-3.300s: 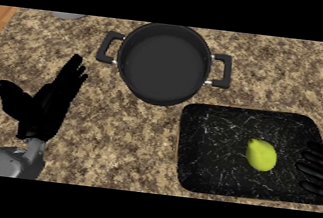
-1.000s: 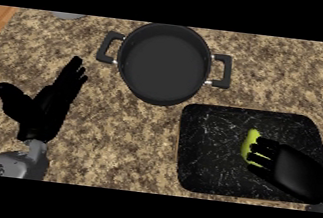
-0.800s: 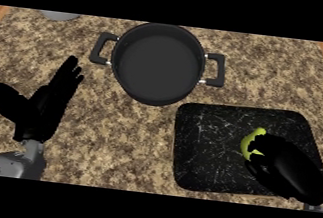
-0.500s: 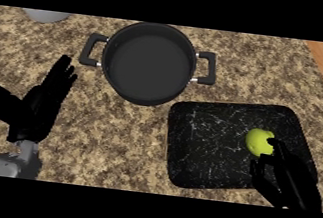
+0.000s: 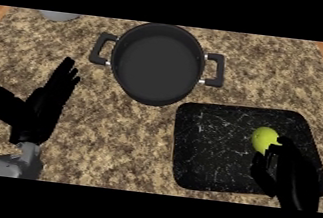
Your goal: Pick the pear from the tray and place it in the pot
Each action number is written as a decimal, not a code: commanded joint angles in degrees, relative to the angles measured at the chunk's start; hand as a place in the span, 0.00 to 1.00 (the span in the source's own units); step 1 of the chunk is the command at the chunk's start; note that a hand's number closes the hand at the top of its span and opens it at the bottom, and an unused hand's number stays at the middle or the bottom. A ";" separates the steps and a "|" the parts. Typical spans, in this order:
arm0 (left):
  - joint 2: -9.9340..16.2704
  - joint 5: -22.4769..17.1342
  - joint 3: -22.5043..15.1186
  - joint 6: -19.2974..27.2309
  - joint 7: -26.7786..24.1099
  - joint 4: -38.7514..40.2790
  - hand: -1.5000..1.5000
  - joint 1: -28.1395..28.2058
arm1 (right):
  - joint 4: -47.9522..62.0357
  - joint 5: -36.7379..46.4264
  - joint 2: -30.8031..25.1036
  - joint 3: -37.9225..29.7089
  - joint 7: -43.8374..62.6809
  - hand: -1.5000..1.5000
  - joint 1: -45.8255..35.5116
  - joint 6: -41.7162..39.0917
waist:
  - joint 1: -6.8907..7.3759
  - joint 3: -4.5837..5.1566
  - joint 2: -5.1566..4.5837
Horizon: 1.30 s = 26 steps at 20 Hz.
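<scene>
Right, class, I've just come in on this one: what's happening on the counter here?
A humanoid robot is working on moving a pear from a black tray into a black pot. Its right hand is over the tray with fingers curled against the pear, which sits at the tray's right side; whether it is lifted cannot be told. The pot, beyond the tray, holds nothing. The left hand rests open at the left, fingers up.
</scene>
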<state>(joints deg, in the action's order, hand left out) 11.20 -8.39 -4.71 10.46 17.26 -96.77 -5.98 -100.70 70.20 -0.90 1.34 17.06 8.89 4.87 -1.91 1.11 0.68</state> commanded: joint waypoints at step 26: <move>-2.29 0.75 -2.83 -1.42 1.74 1.45 0.50 -4.29 | 19.38 -3.13 0.87 11.77 57.24 1.00 -73.63 -15.37 | 5.59 -0.96 -1.16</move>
<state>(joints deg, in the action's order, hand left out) 9.21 -7.81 -7.25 8.89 18.65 -94.80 -10.70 -91.08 70.23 -0.53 16.82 65.26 -57.88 -12.56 3.48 0.20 -0.28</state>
